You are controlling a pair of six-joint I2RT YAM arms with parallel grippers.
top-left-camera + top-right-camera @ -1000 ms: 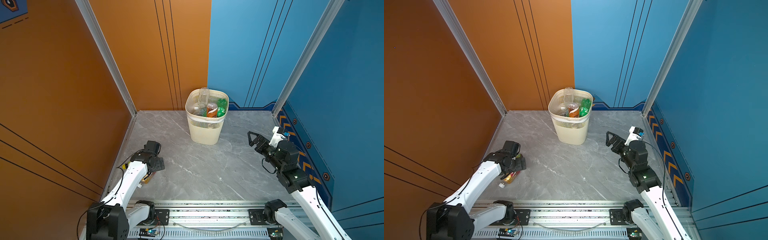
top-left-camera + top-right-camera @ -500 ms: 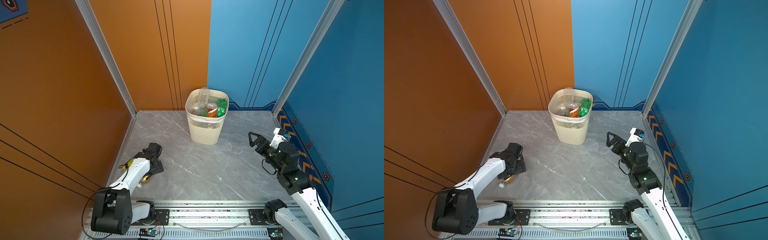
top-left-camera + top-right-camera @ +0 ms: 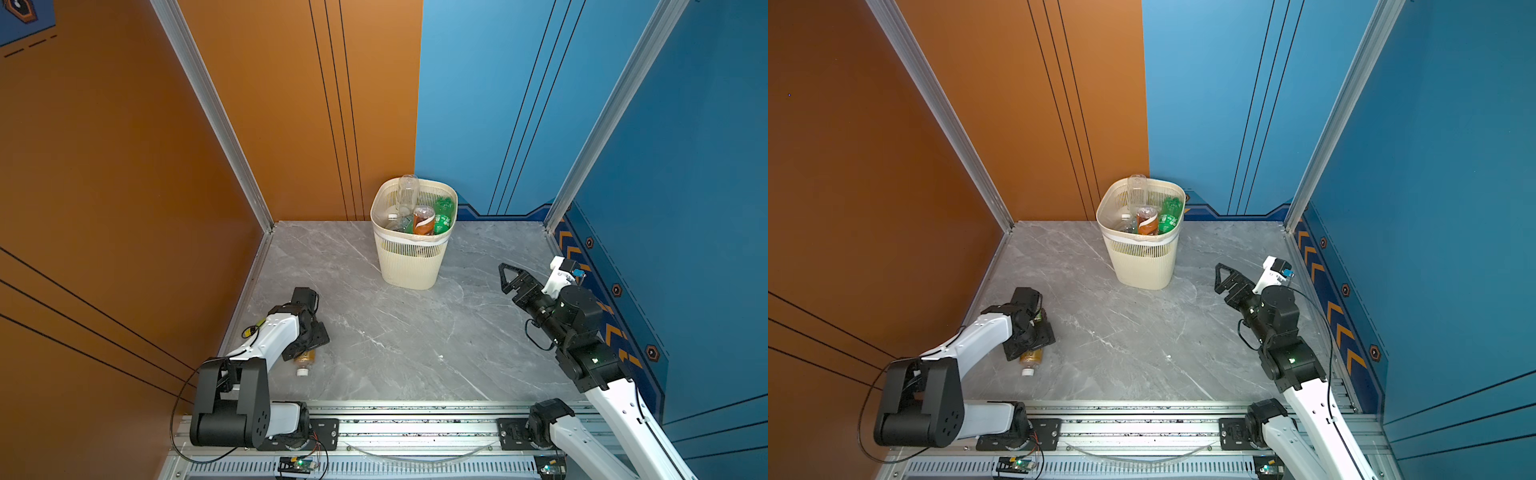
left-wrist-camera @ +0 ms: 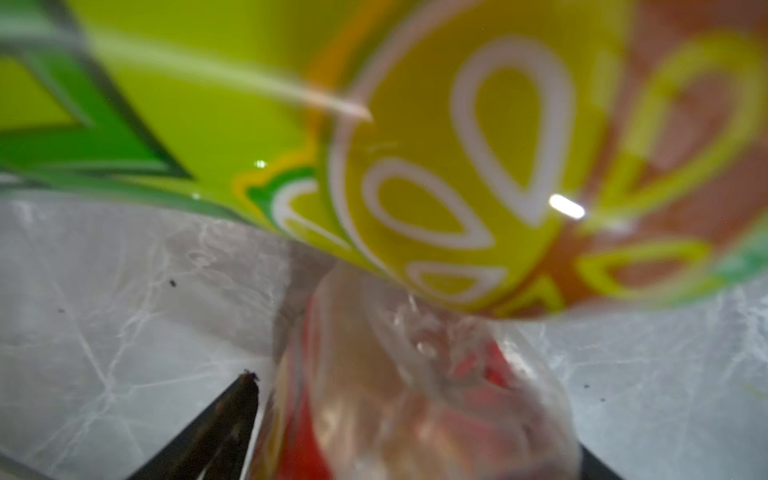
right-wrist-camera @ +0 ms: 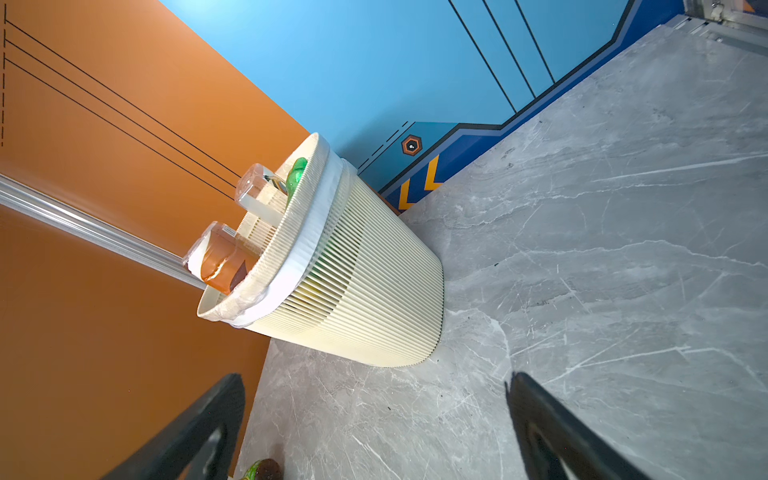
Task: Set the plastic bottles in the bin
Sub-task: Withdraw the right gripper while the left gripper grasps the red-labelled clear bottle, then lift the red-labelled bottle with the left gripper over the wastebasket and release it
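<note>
1. Crouching low over the near left of the table (image 3: pixel 415 332), the left pincer (image 3: pixel 306 347) is mostly hidden in both top views by its own black wrist and white arm (image 3: pixel 270 336). Its fingertips cannot be seen there.
2. That wrist also covers most of the lying bottle (image 3: pixel 304 360). Only an amber stretch of its body and the white cap (image 3: pixel 302 372) stick out.
3. The left wrist view is badly blurred. A yellow-green label with white loop outlines fills most of it, with a clear part flecked red beside it. One dark finger (image 4: pixel 224 419) lies close to the clear part, and the other barely shows at the frame's corner. Whether the left pincer grips the bottle or merely straddles it, I cannot tell.
4. The right wrist view shows the right pincer (image 5: pixel 374 378) plainly. Its fingers stand wide apart with bare table between them, and both are cut off by the frame edge. It is held above the right side of the table, aimed at the bin (image 3: pixel 411 266).
5. The bin stands at the far middle of the table, near the seam where orange wall meets blue. A clear bottle (image 3: pixel 406 193), standing on end, rises above its rim beside an orange-labelled bottle (image 3: pixel 424 220) and a green bottle (image 3: pixel 444 214). Those lying deeper are hard to make out.
6. The lying bottle's long axis runs far to near, with the cap end pointing towards the rail (image 3: pixel 415 409).
</note>
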